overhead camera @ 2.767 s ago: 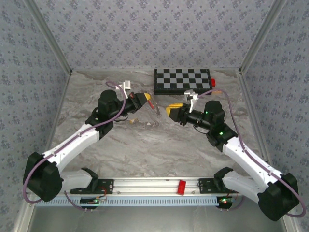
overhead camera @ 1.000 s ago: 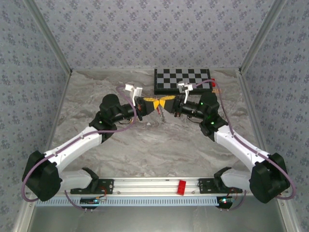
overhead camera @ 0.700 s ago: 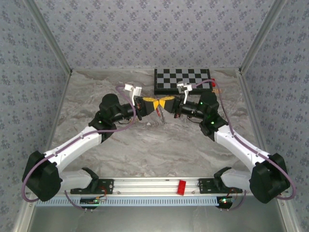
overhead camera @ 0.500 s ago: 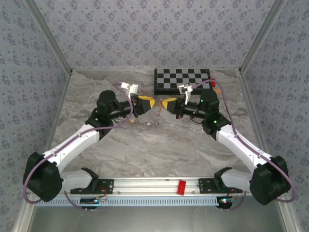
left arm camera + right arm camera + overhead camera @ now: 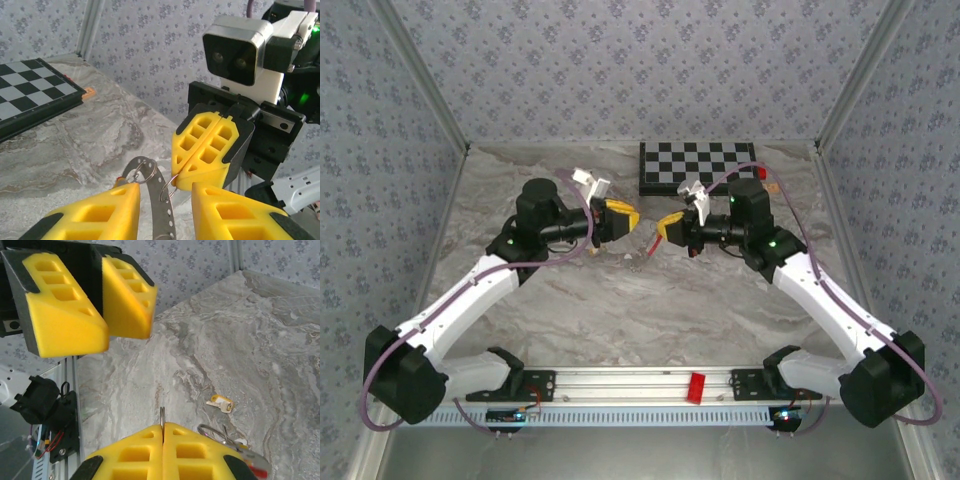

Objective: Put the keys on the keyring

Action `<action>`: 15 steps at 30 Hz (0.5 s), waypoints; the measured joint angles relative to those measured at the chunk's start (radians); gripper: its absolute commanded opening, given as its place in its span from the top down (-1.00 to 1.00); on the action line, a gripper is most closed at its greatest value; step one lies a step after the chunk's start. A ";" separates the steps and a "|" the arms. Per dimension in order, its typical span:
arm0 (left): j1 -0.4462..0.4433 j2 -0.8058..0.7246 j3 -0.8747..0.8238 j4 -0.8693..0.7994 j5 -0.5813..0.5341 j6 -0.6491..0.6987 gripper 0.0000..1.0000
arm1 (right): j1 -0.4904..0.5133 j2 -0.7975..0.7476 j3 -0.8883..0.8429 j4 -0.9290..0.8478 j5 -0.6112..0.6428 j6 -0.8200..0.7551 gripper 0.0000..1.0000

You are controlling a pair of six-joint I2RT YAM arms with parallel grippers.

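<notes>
My right gripper (image 5: 661,229) (image 5: 162,427) is shut on a thin wire loop of the keyring (image 5: 161,200), a grey perforated band carrying small wire rings. The keyring hangs below it over the table (image 5: 646,251), and its red section (image 5: 256,470) shows at the bottom right of the right wrist view. My left gripper (image 5: 631,221) (image 5: 166,188) faces it a short way off. Its yellow fingers (image 5: 90,305) are open, either side of the band without clamping it. One small brass key (image 5: 221,403) with a yellow head lies flat on the marble.
A black-and-white checkerboard (image 5: 698,165) lies at the back of the table, with a small red block (image 5: 761,172) at its right end. Patterned walls close the sides and back. The metal rail (image 5: 640,385) runs along the near edge.
The two grippers were pressed tip to tip a second ago. My left gripper has opened and drawn back to the left, and the keyring stays in my right gripper.
</notes>
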 measured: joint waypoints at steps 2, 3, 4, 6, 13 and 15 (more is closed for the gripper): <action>-0.016 0.003 0.000 -0.012 0.012 0.020 0.37 | 0.000 0.005 0.008 -0.012 -0.020 -0.009 1.00; -0.026 0.005 0.000 -0.021 0.017 0.032 0.37 | 0.000 0.009 0.012 -0.014 -0.029 -0.010 1.00; -0.033 0.009 0.000 -0.026 0.020 0.040 0.38 | 0.000 0.013 0.015 -0.016 -0.038 -0.014 1.00; -0.048 0.021 0.001 -0.040 0.028 0.058 0.39 | -0.001 0.022 0.021 -0.019 -0.060 -0.017 1.00; -0.052 0.055 0.001 -0.054 0.044 0.080 0.41 | -0.003 0.033 0.027 -0.021 -0.103 -0.017 1.00; -0.052 0.058 0.003 -0.055 0.049 0.083 0.44 | -0.003 0.034 0.027 -0.021 -0.109 -0.017 1.00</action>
